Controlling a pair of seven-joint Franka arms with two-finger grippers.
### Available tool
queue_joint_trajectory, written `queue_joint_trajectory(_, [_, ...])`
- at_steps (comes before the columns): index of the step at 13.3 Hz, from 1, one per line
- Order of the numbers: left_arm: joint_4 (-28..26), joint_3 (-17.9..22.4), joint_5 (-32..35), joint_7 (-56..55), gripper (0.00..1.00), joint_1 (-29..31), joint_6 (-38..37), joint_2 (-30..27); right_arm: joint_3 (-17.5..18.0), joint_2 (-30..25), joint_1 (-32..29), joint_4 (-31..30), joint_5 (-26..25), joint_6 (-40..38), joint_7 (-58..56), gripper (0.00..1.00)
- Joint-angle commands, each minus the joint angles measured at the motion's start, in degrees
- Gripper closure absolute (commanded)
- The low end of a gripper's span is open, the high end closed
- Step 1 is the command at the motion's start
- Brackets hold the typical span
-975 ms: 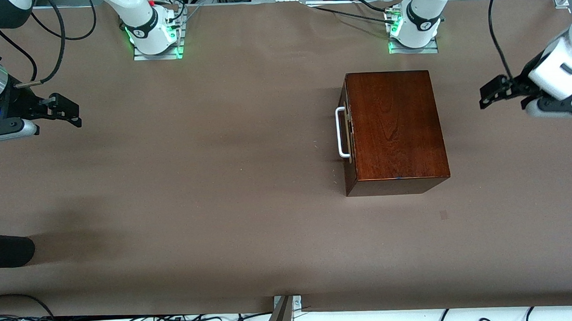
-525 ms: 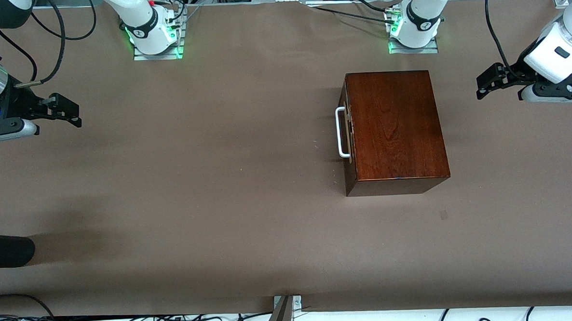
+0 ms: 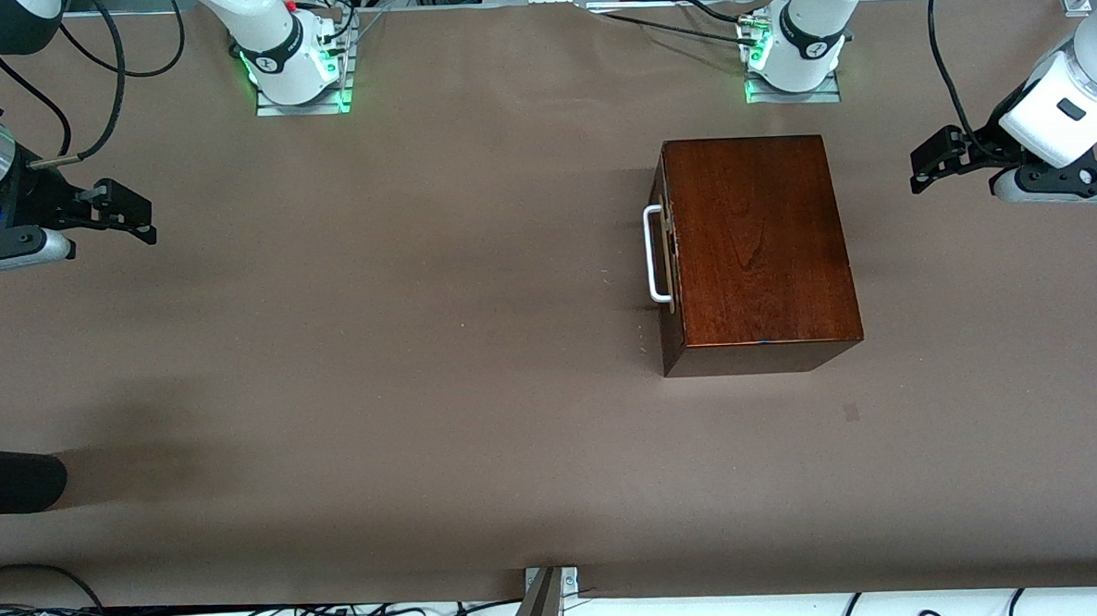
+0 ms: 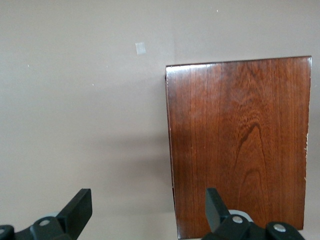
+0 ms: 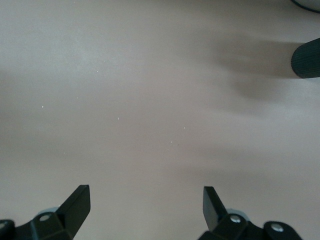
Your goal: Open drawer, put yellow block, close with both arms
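Brown paper-covered table [image 3: 421, 351], carrying one glossy dark mahogany box [image 3: 754, 243] toward the left arm's end, close to the left arm's base [image 3: 792, 57]. Drawer [image 3: 665, 252] fully shut in the box, its dark front flush, white bar handle [image 3: 655, 252] facing the right arm's end of the table. No yellow block visible in any view.

Left claw [image 3: 933, 157] up in the air over bare table just beside the box's closed end, short of the end of the table; fingers [image 4: 80, 210] spread wide, gripping nothing. Seen from the left wrist: box top [image 4: 240, 145] below and ahead, with a small pale mark [image 4: 140, 48] on the table off one corner of the box.

Right claw [image 3: 132, 215] hanging over bare table at the right arm's end, well apart from the box; fingers [image 5: 77, 205] likewise spread as wide as can be, holding nothing. Right arm waiting. Seen from the right wrist: only brown table surface and a black cylindrical object [image 5: 306, 59] at the edge of the picture. Same black object [image 3: 10, 480] in the front view, lying at the table's edge, nearer to the front camera than the right claw.
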Motion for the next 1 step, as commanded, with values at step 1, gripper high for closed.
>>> queue_joint_trajectory(1, [3.5, -0.7, 1.2, -0.6, 0.00, 0.1, -2.7, 1.9, 0.0, 0.4, -0.2, 1.0, 0.2, -0.4, -0.5, 0.00])
